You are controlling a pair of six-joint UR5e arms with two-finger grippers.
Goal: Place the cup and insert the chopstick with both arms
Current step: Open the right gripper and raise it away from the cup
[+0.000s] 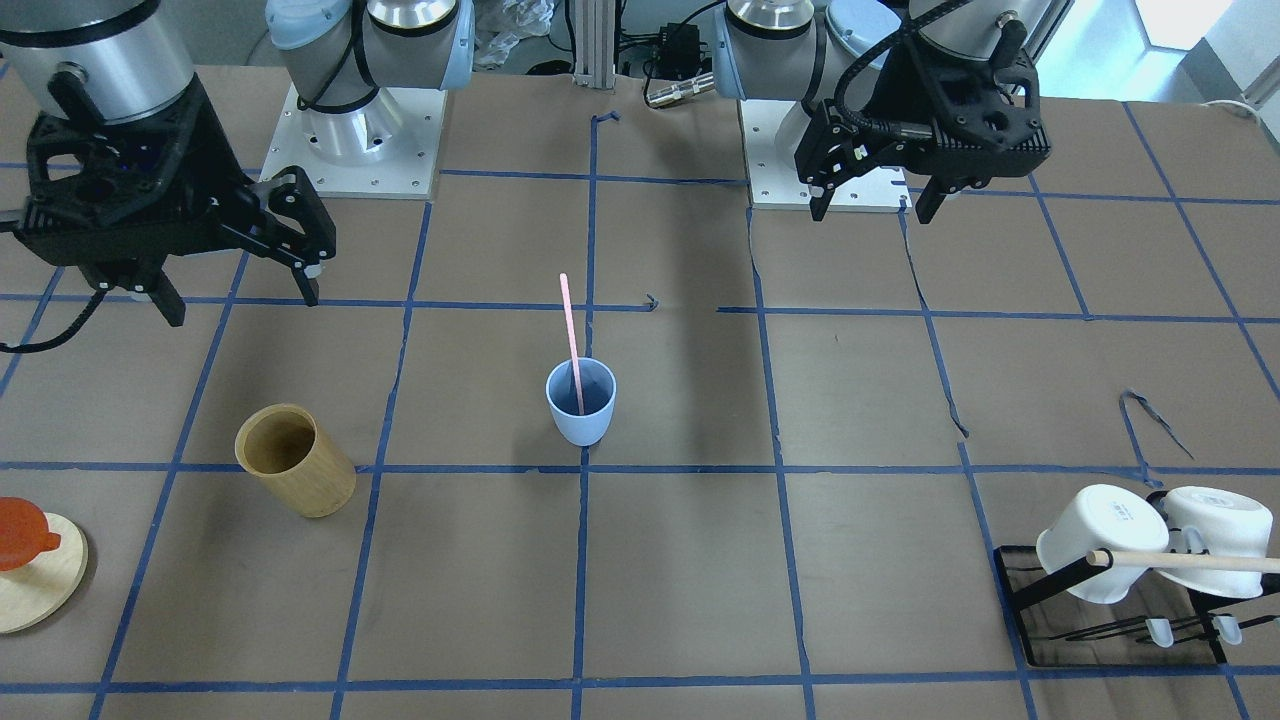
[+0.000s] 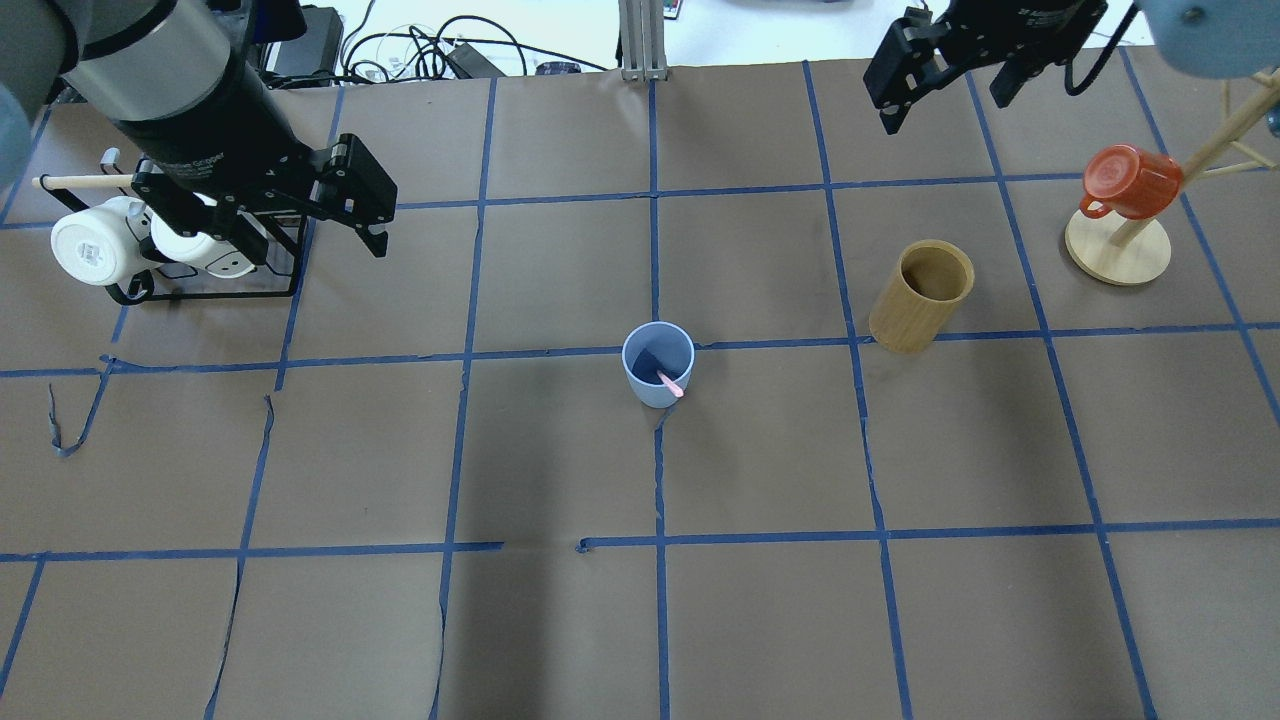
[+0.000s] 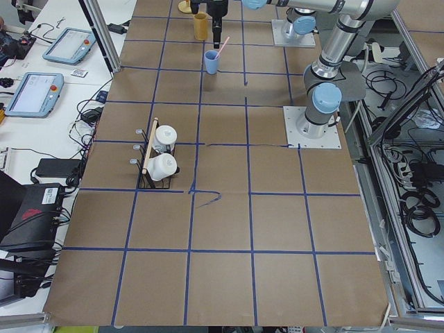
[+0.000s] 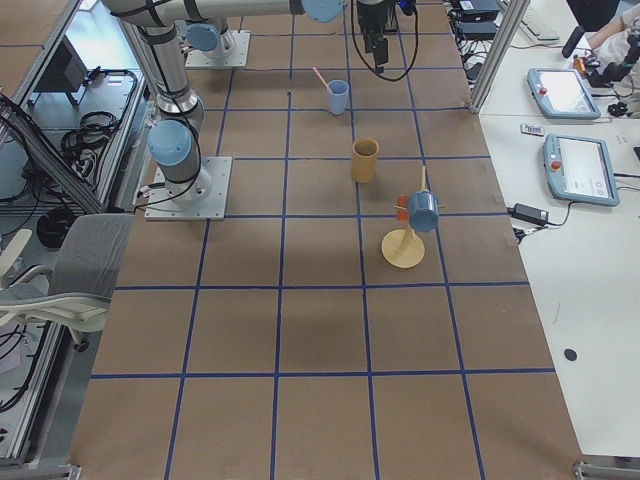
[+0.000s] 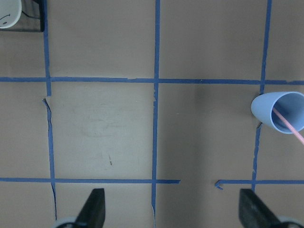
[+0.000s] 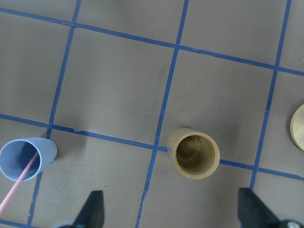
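The light blue cup (image 1: pixel 581 402) stands upright near the table's middle, also in the overhead view (image 2: pixel 657 365) and both wrist views (image 5: pixel 278 113) (image 6: pixel 27 159). The pink chopstick (image 1: pixel 568 320) stands inside it, leaning on the rim (image 2: pixel 672 384). My left gripper (image 1: pixel 875 208) is open and empty, held high above the table to the cup's left, over the mug rack's edge in the overhead view (image 2: pixel 300 240). My right gripper (image 1: pixel 240 300) is open and empty, high above the table beyond the wooden holder (image 2: pixel 945 105).
A tan wooden cylinder holder (image 2: pixel 920 295) stands right of the cup. A red mug (image 2: pixel 1130 180) hangs on a wooden stand at the far right. Two white mugs (image 2: pixel 95 240) sit on a black rack with a wooden rod (image 1: pixel 1190 560) at the far left.
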